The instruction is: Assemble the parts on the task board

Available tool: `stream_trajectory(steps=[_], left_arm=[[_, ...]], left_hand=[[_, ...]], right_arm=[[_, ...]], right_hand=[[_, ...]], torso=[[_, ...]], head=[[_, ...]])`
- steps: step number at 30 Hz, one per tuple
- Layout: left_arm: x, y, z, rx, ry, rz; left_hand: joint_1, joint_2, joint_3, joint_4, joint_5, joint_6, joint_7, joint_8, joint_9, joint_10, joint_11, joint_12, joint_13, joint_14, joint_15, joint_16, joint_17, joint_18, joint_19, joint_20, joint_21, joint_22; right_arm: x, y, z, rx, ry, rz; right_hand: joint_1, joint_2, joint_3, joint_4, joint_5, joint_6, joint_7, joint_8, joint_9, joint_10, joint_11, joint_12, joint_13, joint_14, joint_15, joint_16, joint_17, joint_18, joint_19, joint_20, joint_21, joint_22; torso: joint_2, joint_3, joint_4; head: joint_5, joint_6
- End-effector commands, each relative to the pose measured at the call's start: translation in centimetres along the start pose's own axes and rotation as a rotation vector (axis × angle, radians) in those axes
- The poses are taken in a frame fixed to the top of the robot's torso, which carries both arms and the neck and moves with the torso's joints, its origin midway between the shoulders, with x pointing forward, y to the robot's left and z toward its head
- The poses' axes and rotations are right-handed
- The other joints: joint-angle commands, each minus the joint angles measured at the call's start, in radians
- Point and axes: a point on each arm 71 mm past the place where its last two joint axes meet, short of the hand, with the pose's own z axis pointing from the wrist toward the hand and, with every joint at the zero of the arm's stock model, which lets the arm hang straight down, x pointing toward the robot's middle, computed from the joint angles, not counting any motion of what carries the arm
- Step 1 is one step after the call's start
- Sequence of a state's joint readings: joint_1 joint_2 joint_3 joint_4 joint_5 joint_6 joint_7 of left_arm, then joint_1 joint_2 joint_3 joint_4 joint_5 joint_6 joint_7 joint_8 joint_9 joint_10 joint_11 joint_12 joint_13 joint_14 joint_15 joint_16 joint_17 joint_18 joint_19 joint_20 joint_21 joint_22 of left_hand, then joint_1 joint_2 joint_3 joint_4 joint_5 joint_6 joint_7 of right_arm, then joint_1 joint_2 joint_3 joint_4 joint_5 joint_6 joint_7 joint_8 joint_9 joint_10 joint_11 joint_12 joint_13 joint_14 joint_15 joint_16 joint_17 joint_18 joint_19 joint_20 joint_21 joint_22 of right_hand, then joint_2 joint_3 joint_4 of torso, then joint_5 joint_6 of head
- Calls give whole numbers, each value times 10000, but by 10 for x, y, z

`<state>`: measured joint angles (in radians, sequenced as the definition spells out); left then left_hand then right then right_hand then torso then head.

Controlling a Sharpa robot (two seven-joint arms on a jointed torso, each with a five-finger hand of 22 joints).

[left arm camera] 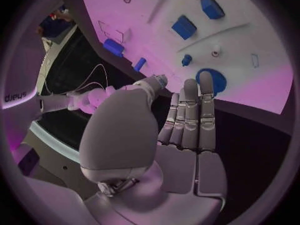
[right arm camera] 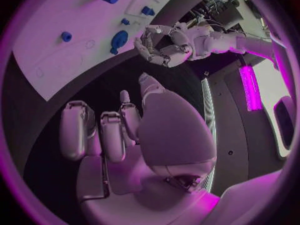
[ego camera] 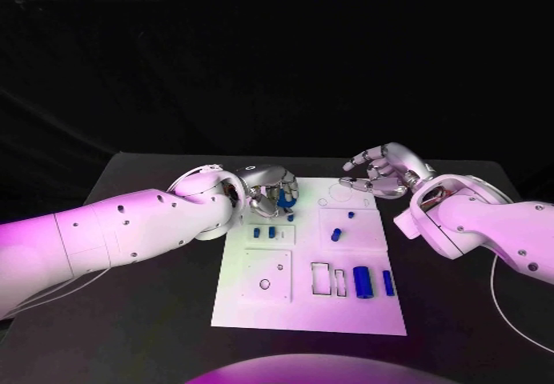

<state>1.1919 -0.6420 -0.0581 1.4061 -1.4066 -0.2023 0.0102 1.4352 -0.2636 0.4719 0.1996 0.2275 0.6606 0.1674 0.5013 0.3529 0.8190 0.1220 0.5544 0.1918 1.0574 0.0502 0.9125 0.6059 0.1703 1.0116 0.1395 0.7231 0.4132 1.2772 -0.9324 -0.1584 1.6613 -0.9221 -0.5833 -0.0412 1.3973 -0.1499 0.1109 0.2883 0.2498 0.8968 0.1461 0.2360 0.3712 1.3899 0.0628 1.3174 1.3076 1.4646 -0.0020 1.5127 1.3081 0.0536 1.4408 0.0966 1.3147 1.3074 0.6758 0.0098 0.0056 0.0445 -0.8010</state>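
Seven small blue plastic parts (ego camera: 363,282) dot the white rectangular task board (ego camera: 310,314), the silver left hand (ego camera: 266,192) partly open and empty over its far corner, the silver right hand (ego camera: 382,171) curled empty beside it.

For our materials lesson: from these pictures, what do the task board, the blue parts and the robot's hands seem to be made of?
Task board: looks like matte white plastic, flat, with cut recesses.
Blue parts: probably moulded plastic, evenly coloured, faint sheen.
Left hand and right hand: silver with bright highlights, so metal or metallic-coated plastic; the pictures cannot settle which.
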Motion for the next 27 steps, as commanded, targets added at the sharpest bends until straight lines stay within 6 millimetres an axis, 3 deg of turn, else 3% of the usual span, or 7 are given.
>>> stream_trajectory(steps=[1, 11, 14, 20, 26, 27], left_arm=[[3, -11, 5, 1086, 69, 1548], [17, -13, 19, 755, 1274, 2275], [19, -11, 21, 588, 1575, 2388], [20, -8, 24, 388, 1767, 2520], [20, -7, 26, 310, 1788, 2567], [20, -8, 27, 295, 1800, 2574]], left_hand=[[124, 21, -157, -61, -64, 217, -17, -195, -207, 40, 24, -128, -177, 85, -4, 173, -15, 118, -6, 17, 77, 81], [157, 87, -416, -132, -49, 803, -38, -635, -734, 222, -63, -225, -610, 548, -86, 2098, 335, 114, 259, -35, 1203, 825], [158, 94, -414, -113, -43, 913, -43, -709, -828, 262, -71, -198, -689, 805, -83, 2836, 834, 120, 223, -4, 1576, 1088], [168, 119, -368, -98, -43, 1134, -56, -674, -853, 334, -56, -165, -736, 997, -81, 3272, 1130, 114, 191, 26, 1841, 1273], [279, 171, -162, -146, -27, 1339, -39, -675, -898, 459, -46, -159, -804, 1213, -61, 3684, 1437, 126, 143, 41, 2150, 1489], [297, 179, -118, -158, -26, 1375, -39, -675, -906, 481, -49, -162, -817, 1249, -63, 3748, 1484, 127, 132, 43, 2204, 1527]], right_arm=[[0, 2, 0, -178, -79, 31], [0, 3, 0, -205, -97, 58], [0, 3, 0, -223, -117, 64], [-1, 3, 0, -286, -237, 147], [-2, 3, 1, -372, -377, 281], [-3, 3, 1, -401, -408, 327]], right_hand=[[-99, -39, 43, -1, -14, -69, 19, 45, 11, -68, 5, -53, 267, 661, -75, -50, 956, 136, -83, -7, -54, 817], [-106, -40, 69, 2, -14, -81, 14, 68, 17, -154, 0, -192, 143, 620, -82, -128, 798, 172, -160, -13, -222, 707], [-109, -45, 75, 3, -15, -85, 13, 75, 19, -181, -2, -237, 102, 604, -84, -157, 737, 183, -183, -15, -275, 673], [-95, -42, 195, -3, -12, -163, 6, 137, 35, -519, -16, -781, -387, 438, -107, -503, 118, 341, -523, -38, -1054, 161], [-74, -98, 432, 8, -20, -348, 17, 316, 96, -1343, -35, -2153, -1667, 67, -136, -1420, -1247, 632, -1147, -60, -2724, -940], [-49, -127, 519, 12, -20, -442, 16, 372, 118, -1961, -20, -3085, -2496, -249, -116, -2080, -2150, 831, -1604, -73, -3809, -1661]], torso=[[-1, 0, 29], [-5, -8, 2], [5, -2, -20], [0, -10, 27], [-12, -7, 32], [-11, -7, 23]], head=[[-49, -12], [-55, -64], [-60, -53], [-118, -65], [-107, -80], [-102, -80]])
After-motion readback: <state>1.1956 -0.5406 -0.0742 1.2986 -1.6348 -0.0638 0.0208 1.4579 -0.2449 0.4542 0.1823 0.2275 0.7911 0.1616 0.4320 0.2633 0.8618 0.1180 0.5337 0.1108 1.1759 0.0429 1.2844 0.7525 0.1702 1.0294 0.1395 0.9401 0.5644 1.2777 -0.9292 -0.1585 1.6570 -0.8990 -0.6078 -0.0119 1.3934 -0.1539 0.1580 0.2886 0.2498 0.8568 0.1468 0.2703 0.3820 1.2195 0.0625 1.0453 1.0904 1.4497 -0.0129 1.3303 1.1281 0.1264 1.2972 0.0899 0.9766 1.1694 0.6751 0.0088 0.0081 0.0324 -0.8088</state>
